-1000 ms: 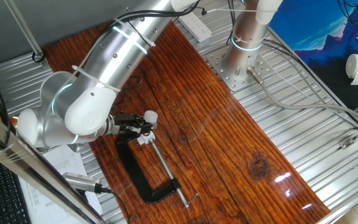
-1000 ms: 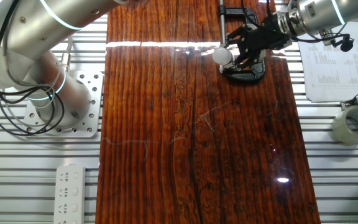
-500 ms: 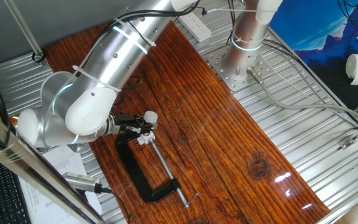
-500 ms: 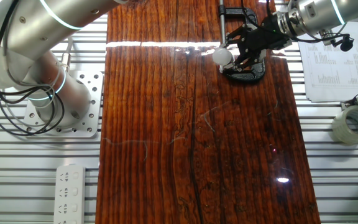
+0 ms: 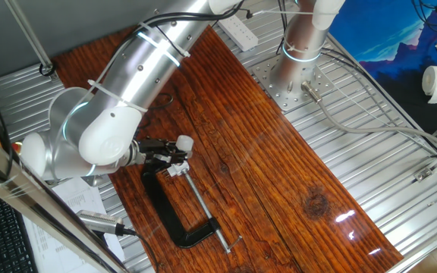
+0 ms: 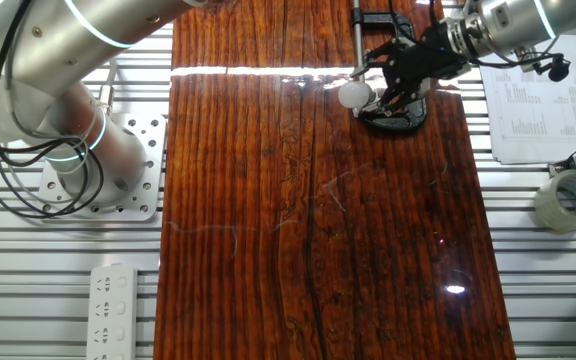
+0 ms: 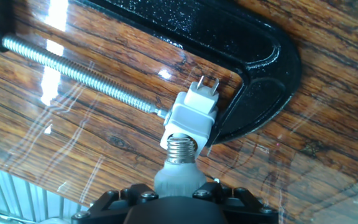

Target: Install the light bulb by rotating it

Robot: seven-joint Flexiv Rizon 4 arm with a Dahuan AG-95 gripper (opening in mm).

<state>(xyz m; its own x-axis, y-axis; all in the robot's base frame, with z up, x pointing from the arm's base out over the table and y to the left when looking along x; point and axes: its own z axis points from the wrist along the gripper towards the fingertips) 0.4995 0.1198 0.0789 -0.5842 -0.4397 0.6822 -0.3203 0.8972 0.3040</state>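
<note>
The gripper (image 6: pixel 383 82) grasps the light bulb (image 7: pixel 178 171), its threads partly entered in the socket (image 7: pixel 189 117); more turning seems left.

**Hidden and cut-off parts**

In the hand view, the head of the light bulb (image 7: pixel 178 177) is covered by the gripper (image 7: pixel 166 202), and the lower frame edge cuts the jaws off, so their spread cannot be judged. The C-clamp (image 7: pixel 253 74) is cropped at the top and left edges. In the fixed views, the socket block (image 5: pixel 174 170) is too small for detail.
</note>
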